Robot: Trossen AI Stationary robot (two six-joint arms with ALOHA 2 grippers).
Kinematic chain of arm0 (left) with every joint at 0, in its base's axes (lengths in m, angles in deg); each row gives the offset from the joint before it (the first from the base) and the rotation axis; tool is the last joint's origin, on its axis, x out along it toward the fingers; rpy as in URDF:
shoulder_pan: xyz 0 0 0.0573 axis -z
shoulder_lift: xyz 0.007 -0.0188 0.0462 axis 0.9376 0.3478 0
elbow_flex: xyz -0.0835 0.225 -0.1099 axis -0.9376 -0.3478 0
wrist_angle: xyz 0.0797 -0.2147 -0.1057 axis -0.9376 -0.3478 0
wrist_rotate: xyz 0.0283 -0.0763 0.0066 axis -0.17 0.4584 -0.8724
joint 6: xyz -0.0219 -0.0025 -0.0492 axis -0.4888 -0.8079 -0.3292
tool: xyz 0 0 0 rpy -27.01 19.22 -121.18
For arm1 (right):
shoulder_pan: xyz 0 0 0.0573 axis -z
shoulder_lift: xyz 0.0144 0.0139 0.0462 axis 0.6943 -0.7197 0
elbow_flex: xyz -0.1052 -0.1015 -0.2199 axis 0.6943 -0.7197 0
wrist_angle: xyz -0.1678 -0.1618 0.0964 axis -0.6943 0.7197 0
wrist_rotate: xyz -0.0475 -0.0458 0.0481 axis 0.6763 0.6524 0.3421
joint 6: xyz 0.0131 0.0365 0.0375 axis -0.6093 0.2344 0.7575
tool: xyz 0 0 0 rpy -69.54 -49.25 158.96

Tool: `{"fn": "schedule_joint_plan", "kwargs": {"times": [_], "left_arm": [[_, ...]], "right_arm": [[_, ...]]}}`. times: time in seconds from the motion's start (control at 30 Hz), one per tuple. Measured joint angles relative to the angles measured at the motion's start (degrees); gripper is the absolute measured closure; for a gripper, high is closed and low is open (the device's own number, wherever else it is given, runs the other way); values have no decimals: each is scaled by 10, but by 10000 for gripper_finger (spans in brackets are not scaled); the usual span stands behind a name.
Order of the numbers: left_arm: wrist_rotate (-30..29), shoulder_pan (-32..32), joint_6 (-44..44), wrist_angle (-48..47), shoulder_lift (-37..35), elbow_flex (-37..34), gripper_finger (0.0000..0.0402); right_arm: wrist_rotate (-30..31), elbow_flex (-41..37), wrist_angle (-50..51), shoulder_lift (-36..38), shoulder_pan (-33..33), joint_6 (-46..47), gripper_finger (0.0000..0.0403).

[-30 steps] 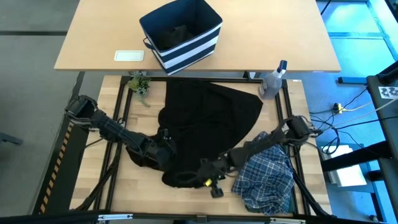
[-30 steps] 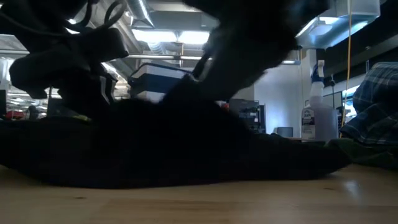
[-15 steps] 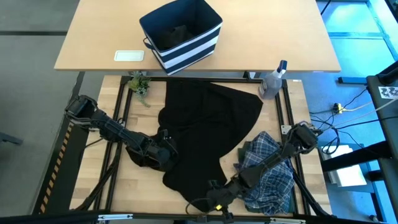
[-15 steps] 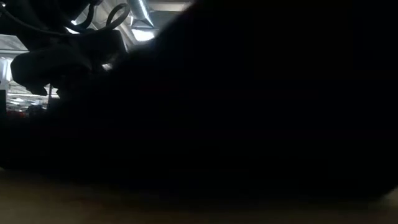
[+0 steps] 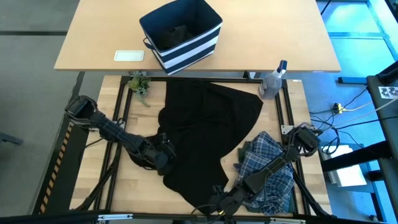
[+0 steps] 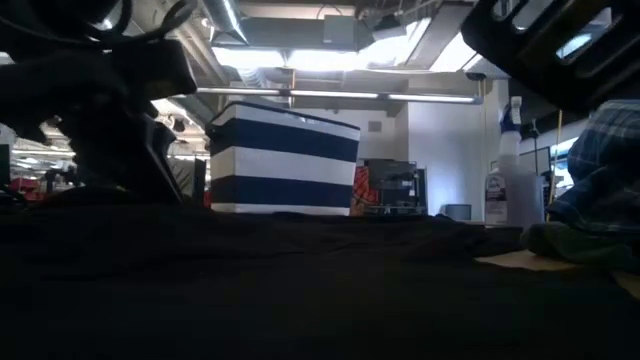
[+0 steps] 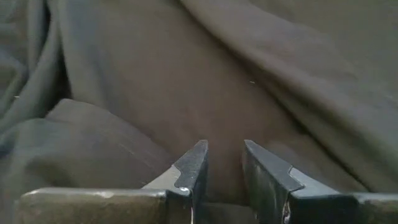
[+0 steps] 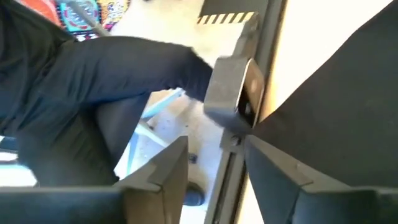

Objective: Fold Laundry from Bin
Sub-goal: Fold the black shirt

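Note:
A black garment (image 5: pixel 205 134) lies spread flat on the table, its near hem reaching the near edge. My left gripper (image 5: pixel 163 154) is at the garment's left edge, part open over it; in the left wrist view the left gripper (image 7: pixel 224 171) has cloth beneath its narrow gap. My right gripper (image 5: pixel 217 202) hovers at the near edge by the hem; in the right wrist view the right gripper (image 8: pixel 214 168) is open with nothing between its fingers. The plaid shirt (image 5: pixel 268 174) lies crumpled at the near right on dark green cloth (image 5: pixel 244 151). The striped bin (image 5: pixel 181 34) stands on the far table. My left gripper holds its two fingers apart over the black garment's left edge. The fingers slant down from the table's left. The cloth beneath them lies slack on the table; one layer or several, I cannot tell.
A clear spray bottle (image 5: pixel 273 79) stands at the far right corner and a small plant (image 5: pixel 140 84) at the far left. A white card (image 5: pixel 129 55) lies beside the bin. Beyond the near edge the right wrist view shows a person's dark-clad leg (image 8: pixel 106 81).
My right gripper has swung toward the table's near edge, dragging the black garment's near hem with it. That near part is now spread out flat to the edge; the far part has stayed put. The cloth briefly covered the low view and now lies low.

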Motion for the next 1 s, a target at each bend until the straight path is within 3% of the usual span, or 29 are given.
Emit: {"fn": "schedule_joint_plan", "kwargs": {"times": [0.13,0.3,0.4,0.53,0.73,1.0], "left_arm": [[0,20,-12,0,0,1,308],[-1,38,-4,-8,0,34,308],[-16,49,14,-62,0,75,308],[-59,54,16,-163,0,124,308],[-63,54,3,-192,0,124,308],[-60,51,-42,-180,0,50,308]], "right_arm": [[38,43,71,0,3,-6,232],[144,143,275,4,20,-30,243],[223,218,400,7,30,-32,253],[287,273,456,8,46,-33,264],[253,262,437,-9,71,-49,285],[159,189,356,-66,90,-76,336]]}}
